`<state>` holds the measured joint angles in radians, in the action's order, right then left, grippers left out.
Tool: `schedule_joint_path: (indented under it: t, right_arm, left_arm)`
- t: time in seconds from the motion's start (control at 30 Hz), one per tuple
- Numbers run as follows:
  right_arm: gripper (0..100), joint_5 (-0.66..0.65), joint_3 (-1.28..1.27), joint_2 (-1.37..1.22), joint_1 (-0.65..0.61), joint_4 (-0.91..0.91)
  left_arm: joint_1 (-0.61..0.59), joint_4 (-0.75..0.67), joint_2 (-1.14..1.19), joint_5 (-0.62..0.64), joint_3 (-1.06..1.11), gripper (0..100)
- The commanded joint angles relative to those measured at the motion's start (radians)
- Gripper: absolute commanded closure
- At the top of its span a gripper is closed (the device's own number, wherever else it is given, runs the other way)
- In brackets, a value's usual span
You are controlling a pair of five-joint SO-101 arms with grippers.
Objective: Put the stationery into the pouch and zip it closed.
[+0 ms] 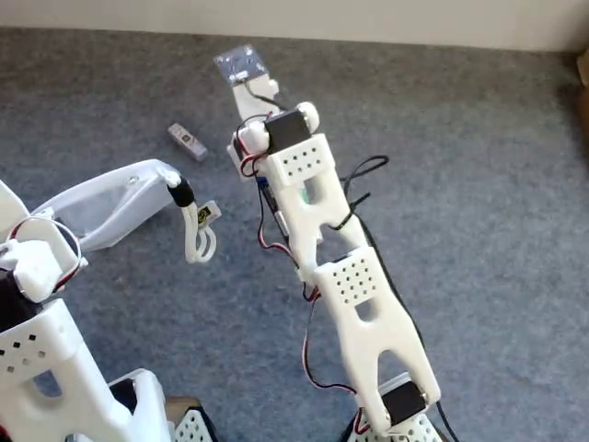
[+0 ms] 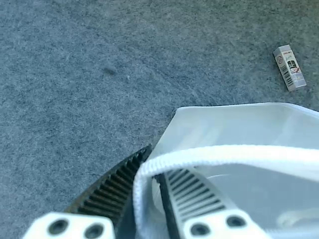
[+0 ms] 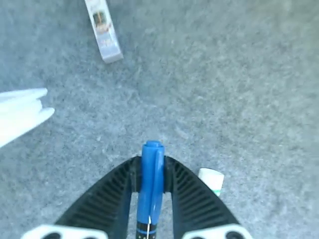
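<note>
My left gripper (image 2: pixel 155 163) is shut on the rim of the white pouch (image 2: pixel 239 144), one finger outside and the other inside the mesh wall. In the high view the pouch (image 1: pixel 110 207) lies at the left with its mouth facing up; a black pull with a white loop and tag (image 1: pixel 198 230) hangs at the pouch's right end. My right gripper (image 3: pixel 151 162) is shut on a blue pen (image 3: pixel 152 184), held above the carpet. A small grey boxed piece of stationery (image 1: pixel 187 141) lies beyond the pouch, apart from it, and shows as the box (image 3: pixel 103 31) and the box (image 2: pixel 289 68).
A small white and green object (image 3: pixel 212 181) lies on the carpet beside the right gripper's finger. The right arm (image 1: pixel 340 267) stretches across the middle of the grey carpet (image 1: pixel 479 184). The left arm's base (image 1: pixel 46 359) stands at the lower left.
</note>
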<state>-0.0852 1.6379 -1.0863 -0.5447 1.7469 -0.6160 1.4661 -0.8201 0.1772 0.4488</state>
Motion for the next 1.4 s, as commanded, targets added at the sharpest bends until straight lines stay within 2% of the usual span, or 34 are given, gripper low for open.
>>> schedule_joint_path:
  t: [0.0, 1.03, 1.2, 1.37]
  right_arm:
    - [99.5, -0.014, 0.134, 0.108, 0.024, 0.019]
    - [99.5, -0.006, 0.131, 0.329, 0.044, 0.024]
    - [99.5, 0.06, 0.131, 0.367, 0.073, 0.024]
    - [99.5, 0.063, 0.081, 0.412, 0.082, 0.024]
  left_arm:
    - [-0.012, -0.011, 0.016, 0.012, 0.012, 99]
    - [-0.005, -0.054, 0.016, 0.012, 0.038, 99]
    - [-0.005, -0.054, 0.016, 0.014, 0.035, 99]
    - [-0.005, -0.052, 0.016, 0.014, 0.031, 99]
